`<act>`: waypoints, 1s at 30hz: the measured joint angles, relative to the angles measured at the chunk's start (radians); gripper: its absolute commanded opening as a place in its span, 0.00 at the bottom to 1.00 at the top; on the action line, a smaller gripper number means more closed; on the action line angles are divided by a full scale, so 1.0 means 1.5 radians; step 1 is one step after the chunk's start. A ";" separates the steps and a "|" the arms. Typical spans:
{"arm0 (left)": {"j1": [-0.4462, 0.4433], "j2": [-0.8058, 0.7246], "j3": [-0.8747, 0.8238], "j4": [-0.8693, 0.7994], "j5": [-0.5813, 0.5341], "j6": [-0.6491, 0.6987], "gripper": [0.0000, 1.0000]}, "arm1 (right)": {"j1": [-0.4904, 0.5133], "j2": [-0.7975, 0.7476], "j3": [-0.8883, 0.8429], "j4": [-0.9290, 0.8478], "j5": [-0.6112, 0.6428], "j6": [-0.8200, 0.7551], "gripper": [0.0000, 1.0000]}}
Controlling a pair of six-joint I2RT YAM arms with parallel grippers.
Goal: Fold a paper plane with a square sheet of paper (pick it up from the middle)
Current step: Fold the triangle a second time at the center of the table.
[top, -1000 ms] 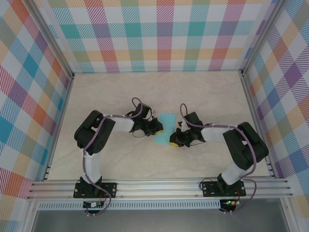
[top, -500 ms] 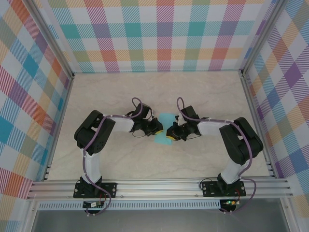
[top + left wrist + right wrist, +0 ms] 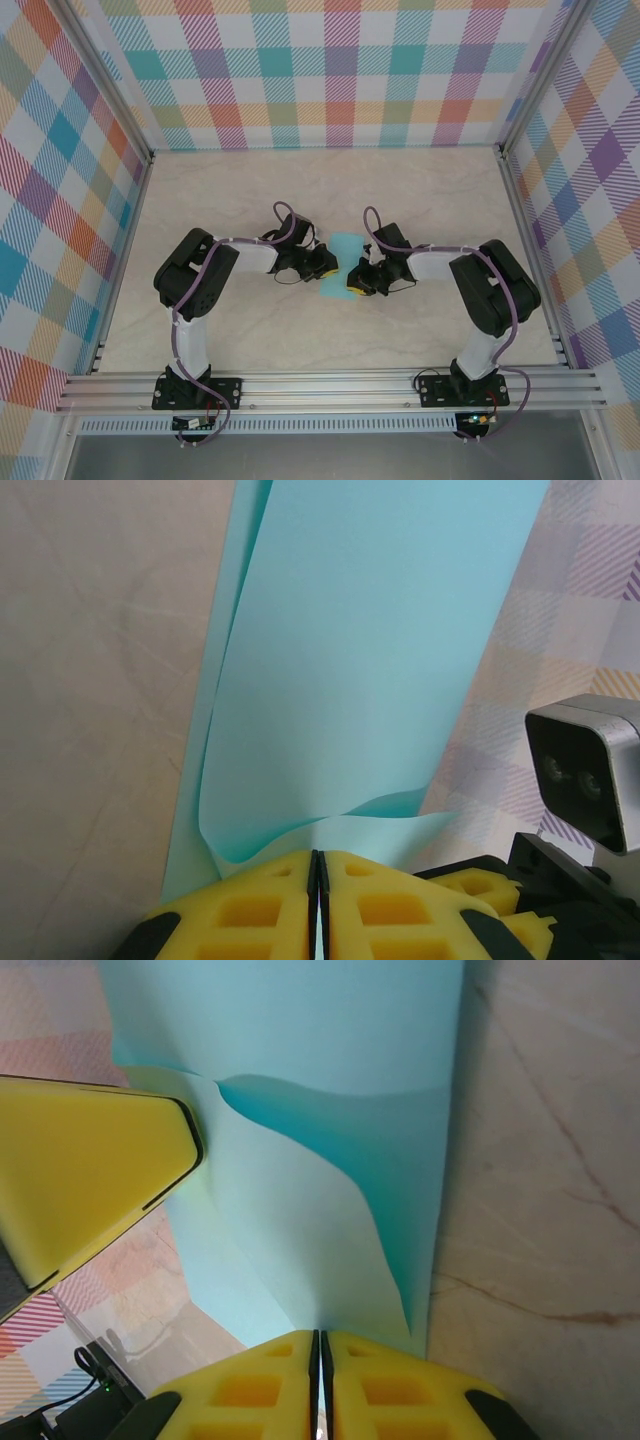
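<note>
Bottom centre of each wrist view, left gripper (image 3: 318, 858) and right gripper (image 3: 320, 1336) each clamp the square sheet of paper (image 3: 370, 660), seemingly light, limp, crease-prone; best pinched mid-edge.

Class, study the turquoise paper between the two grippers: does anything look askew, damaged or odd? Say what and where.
No tear shows. The square sheet of paper is doubled over, and its layers bulge apart in a wavy curl by the shut left gripper and right gripper, not lying flat.
</note>
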 measured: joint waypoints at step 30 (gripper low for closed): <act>-0.004 0.003 0.026 -0.030 0.000 0.012 0.23 | 0.009 0.011 -0.010 0.036 -0.025 0.005 0.12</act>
